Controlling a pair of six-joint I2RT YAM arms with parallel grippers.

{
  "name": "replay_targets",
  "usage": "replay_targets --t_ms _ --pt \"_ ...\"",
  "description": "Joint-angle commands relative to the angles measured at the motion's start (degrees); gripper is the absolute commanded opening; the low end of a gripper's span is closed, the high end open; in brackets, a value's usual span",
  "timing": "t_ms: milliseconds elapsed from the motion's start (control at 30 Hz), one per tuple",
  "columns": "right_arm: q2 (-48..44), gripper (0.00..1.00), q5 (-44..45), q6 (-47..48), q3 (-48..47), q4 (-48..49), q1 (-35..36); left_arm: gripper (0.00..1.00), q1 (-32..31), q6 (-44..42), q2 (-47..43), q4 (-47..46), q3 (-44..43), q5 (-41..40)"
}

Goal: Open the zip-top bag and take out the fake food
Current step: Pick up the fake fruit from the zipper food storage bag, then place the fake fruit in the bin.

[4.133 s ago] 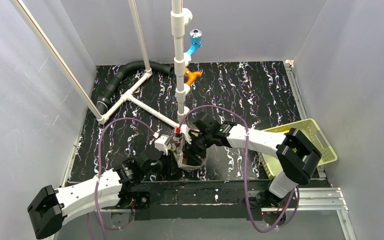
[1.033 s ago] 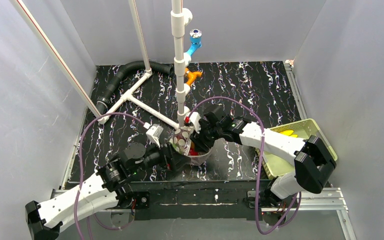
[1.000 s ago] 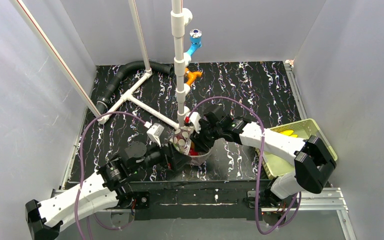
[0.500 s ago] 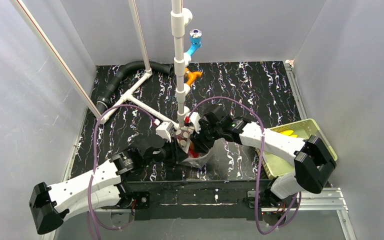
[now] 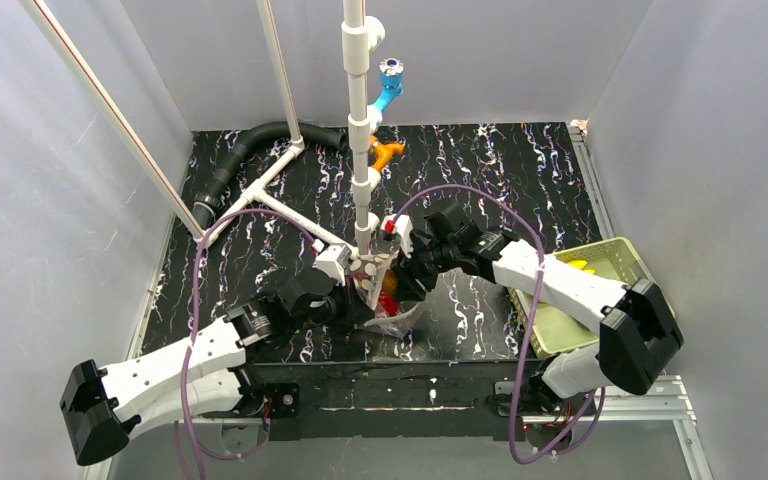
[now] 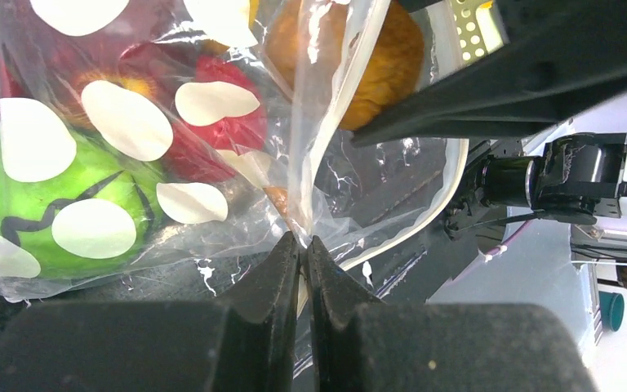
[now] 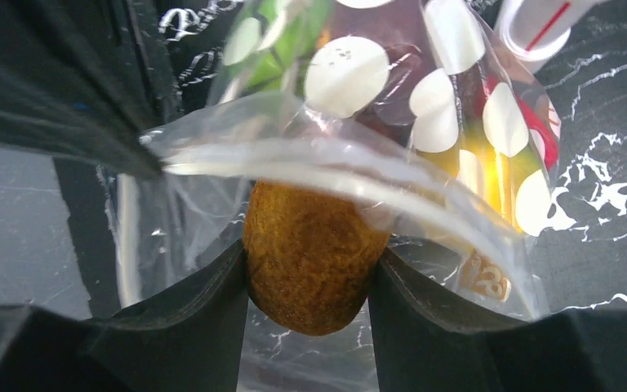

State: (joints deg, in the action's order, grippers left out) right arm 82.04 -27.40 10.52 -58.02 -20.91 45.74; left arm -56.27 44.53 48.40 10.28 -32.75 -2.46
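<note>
The left tool [image 6: 304,243] is squeezed tight on a thin bit of the clear zip-top bag [image 6: 122,122]. The bag is at the near middle of the black desk [image 5: 520,180], between the two arms, and it has green, red and orange fake food [image 6: 24,204] inside. The right tool [image 7: 309,263] is clamped on an orange-brown piece [image 7: 306,237] at the bag's mouth, and far to the right a yellow-green basket [image 5: 650,290] has a yellow piece [image 5: 573,266] in it.
</note>
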Motion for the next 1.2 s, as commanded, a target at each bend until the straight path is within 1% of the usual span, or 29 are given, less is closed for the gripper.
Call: replay_targets --t_ms 0,133,167,333,400,500,600,733,933,1167 --pt "-4.9 0.06 -8.1 2.9 0.3 -0.5 -0.5 0.05 -0.3 -0.9 0.7 -0.5 -0.8 1.1" --pt "-5.5 0.06 -13.3 3.5 0.2 -1.9 -1.2 0.04 -0.3 -1.0 1.2 -0.8 -0.8 1.7" --pt "-5.8 0.06 -16.2 5.0 0.0 -3.7 -1.3 0.04 -0.3 -0.9 0.9 -0.8 -0.7 1.6" --pt "-7.9 0.05 -16.7 11.7 -0.2 -9.0 -2.8 0.03 -0.3 -0.6 -1.7 -0.4 0.3 0.1" --pt "-9.7 0.06 -17.4 13.5 0.8 -9.7 -4.2 0.03 -0.3 -0.5 -2.7 -0.5 0.8 -0.4" --pt "-12.9 0.06 -20.0 16.6 1.9 -12.1 -6.6 0.03 -0.3 -0.4 -3.5 -0.9 1.1 -0.5" --pt "-15.5 0.05 -23.5 21.9 2.3 -16.7 -9.3 0.03 -0.3 -0.4 -3.8 -2.3 1.9 0.0" --pt "-18.9 0.04 -25.2 26.3 3.4 -20.4 -14.5 0.03 -0.3 -0.2 -4.5 -3.7 2.9 -0.1" --pt "-24.0 0.05 -26.8 28.0 5.1 -22.1 -24.4 0.03 -0.3 -0.4 -5.5 -4.3 3.9 -0.2" --pt "-26.4 0.05 -29.3 28.7 5.5 -23.4 -36.6 0.03 -0.3 -0.7 -7.3 -5.1 5.0 -0.5"
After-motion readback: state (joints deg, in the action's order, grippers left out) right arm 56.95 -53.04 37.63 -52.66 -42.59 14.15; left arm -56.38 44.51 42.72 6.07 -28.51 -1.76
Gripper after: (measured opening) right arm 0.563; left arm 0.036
